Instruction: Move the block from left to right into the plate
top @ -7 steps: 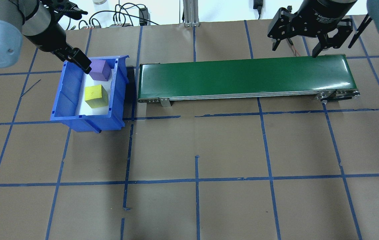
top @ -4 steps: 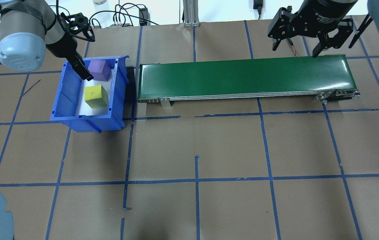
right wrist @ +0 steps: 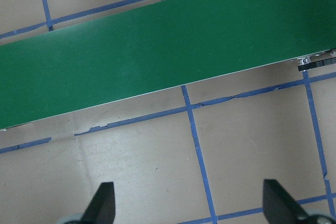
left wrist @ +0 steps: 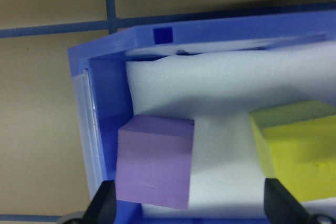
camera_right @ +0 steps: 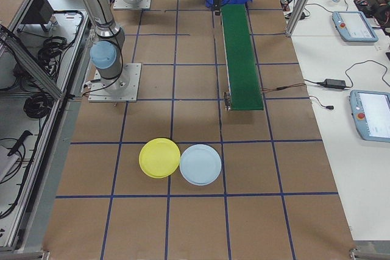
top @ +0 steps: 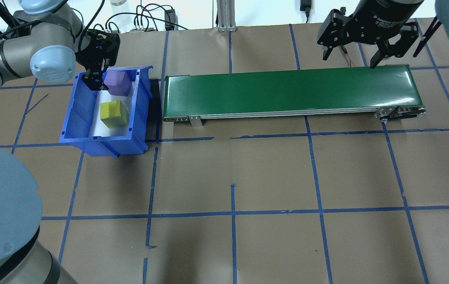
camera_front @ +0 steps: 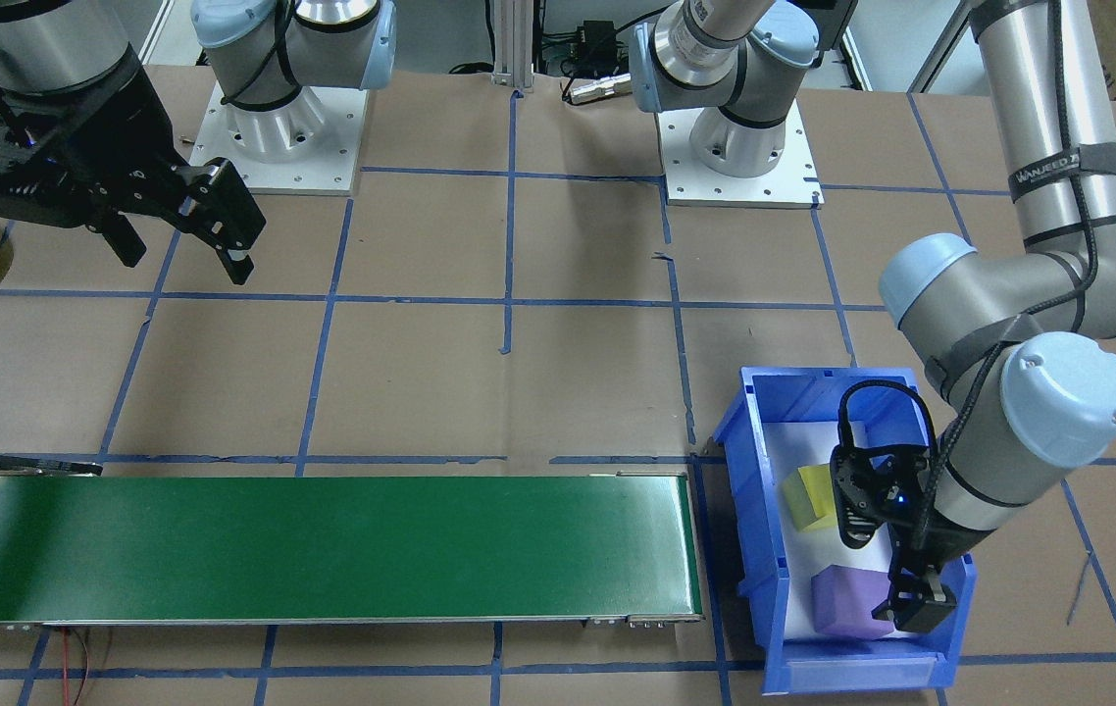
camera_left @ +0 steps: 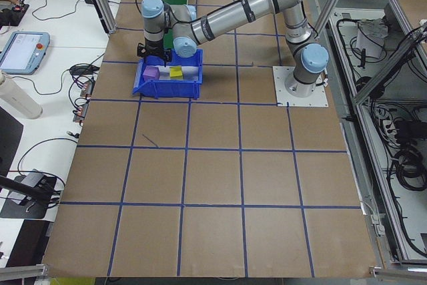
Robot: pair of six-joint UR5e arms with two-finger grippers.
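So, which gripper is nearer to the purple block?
Left. The left gripper is over the blue bin, right beside the purple block, fingers open. The right gripper hangs at the far end of the green conveyor belt.

Two blocks sit in the bin, which lies at the conveyor's nine o'clock (overhead exterior view).

Blue bin walls hem the purple block; yellow block near it, gap between.
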